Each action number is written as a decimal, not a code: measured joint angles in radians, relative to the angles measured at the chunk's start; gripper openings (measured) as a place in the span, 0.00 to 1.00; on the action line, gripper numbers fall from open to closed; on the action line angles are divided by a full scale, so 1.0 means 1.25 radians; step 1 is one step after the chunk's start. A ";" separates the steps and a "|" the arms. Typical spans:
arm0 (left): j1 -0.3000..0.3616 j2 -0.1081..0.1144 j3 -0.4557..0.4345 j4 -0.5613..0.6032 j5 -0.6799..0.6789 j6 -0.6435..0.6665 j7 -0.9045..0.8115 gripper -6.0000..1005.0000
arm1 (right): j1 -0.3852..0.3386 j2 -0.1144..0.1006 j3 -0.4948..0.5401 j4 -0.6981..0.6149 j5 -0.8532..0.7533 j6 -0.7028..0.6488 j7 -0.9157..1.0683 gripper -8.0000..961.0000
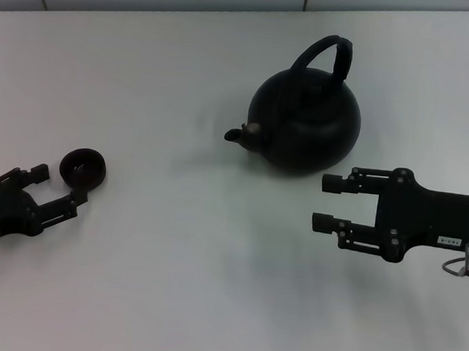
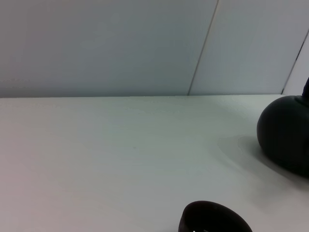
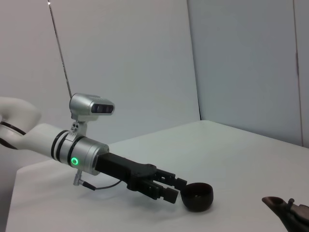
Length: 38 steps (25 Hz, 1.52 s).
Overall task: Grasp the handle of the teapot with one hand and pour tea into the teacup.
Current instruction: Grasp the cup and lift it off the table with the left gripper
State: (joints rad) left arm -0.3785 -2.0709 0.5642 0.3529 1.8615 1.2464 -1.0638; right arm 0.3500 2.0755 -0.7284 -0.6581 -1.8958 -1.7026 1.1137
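On the white table [image 1: 210, 264], the left gripper [image 1: 59, 186] has its fingers spread wide just beside the teacup [image 1: 82, 167], holding nothing. The teapot [image 1: 305, 124] stands upright farther back, handle [image 1: 325, 56] arched overhead, spout toward the cup. The right gripper [image 1: 326, 202] hovers wide apart and empty, near the teapot's front

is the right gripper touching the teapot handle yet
Apart. The head view shows the right gripper, open, nearer the robot than the teapot, with white table between them; the handle arches untouched above the pot.
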 joint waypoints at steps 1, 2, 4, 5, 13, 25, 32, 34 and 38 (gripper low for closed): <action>0.000 0.000 0.000 0.000 0.000 0.000 0.000 0.80 | 0.000 0.000 0.000 0.000 0.000 0.000 0.000 0.60; -0.003 0.000 0.001 -0.001 0.000 -0.003 0.000 0.80 | 0.001 0.000 0.000 0.000 0.000 0.000 0.000 0.60; -0.008 -0.001 0.002 -0.003 0.000 -0.011 0.001 0.80 | 0.003 0.000 0.000 0.000 0.000 0.000 0.002 0.60; -0.015 -0.001 0.006 -0.009 0.000 -0.018 0.001 0.80 | 0.003 0.000 0.000 0.000 0.000 0.000 0.002 0.60; -0.024 -0.001 0.011 -0.014 0.000 -0.032 0.002 0.79 | 0.007 0.000 0.000 0.000 0.000 0.000 0.005 0.61; -0.043 -0.001 0.011 -0.035 0.003 -0.059 0.009 0.78 | 0.015 0.001 0.007 0.009 0.000 0.000 0.006 0.61; -0.047 -0.001 0.009 -0.042 -0.001 -0.062 0.023 0.78 | 0.014 0.001 0.009 0.009 0.001 0.000 0.006 0.60; -0.048 -0.001 0.007 -0.042 -0.003 -0.062 0.023 0.78 | 0.013 0.001 0.010 0.009 0.001 0.000 0.006 0.61; -0.051 -0.001 0.009 -0.042 -0.008 -0.062 0.023 0.77 | 0.013 0.001 0.015 0.009 0.001 0.000 0.006 0.61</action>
State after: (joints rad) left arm -0.4429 -2.0724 0.5757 0.2999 1.8514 1.1694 -1.0353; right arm 0.3666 2.0770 -0.7091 -0.6469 -1.8945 -1.7020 1.1214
